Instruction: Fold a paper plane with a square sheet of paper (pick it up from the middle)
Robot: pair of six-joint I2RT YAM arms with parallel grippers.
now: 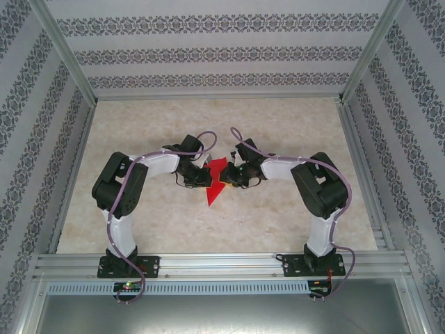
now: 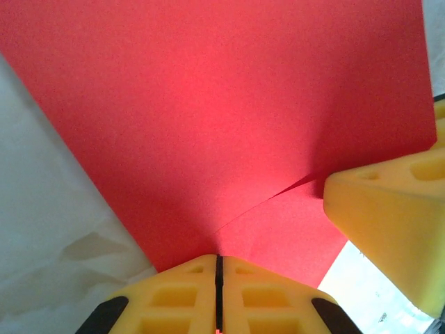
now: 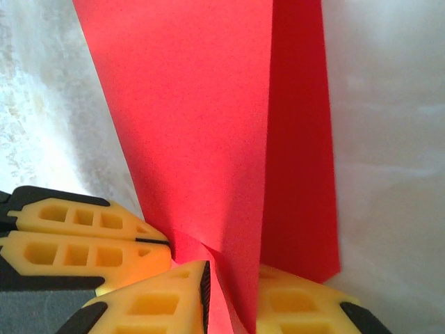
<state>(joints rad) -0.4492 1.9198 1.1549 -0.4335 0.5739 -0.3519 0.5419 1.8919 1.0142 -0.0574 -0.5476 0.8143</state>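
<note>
Top view: both arms are bent inward at the elbow, forearms converging at frame centre over the pale marbled table (image 1: 299, 139). The left gripper (image 1: 203, 175) and right gripper (image 1: 231, 178) face each other, tips nearly meeting. Between them is the red sheet of paper (image 1: 215, 186), centre frame, wide toward the top and narrowing to a point toward the bottom. I cannot tell whether that point touches the table. From the left wrist, the left gripper's yellow fingers (image 2: 174, 306) sit at bottom centre, pressed together with only a thin dark seam between them, and the sheet's edge runs into that seam — clamped on the paper. The sheet fans out across the upper frame here, plain and unmarked. A raised fold line climbs from just above the seam toward the right, where one yellow finger (image 2: 389, 229) of the right gripper sits against it. From the right wrist, that gripper's two fingers stand a little apart at bottom centre with the sheet's fold passing up between them — whether either pad presses it, I cannot tell. This view gives two panels, a bright one at centre and a shadowed strip to its right, split by a straight, near-vertical fold. The left gripper's closed pair is stacked at lower left.
</note>
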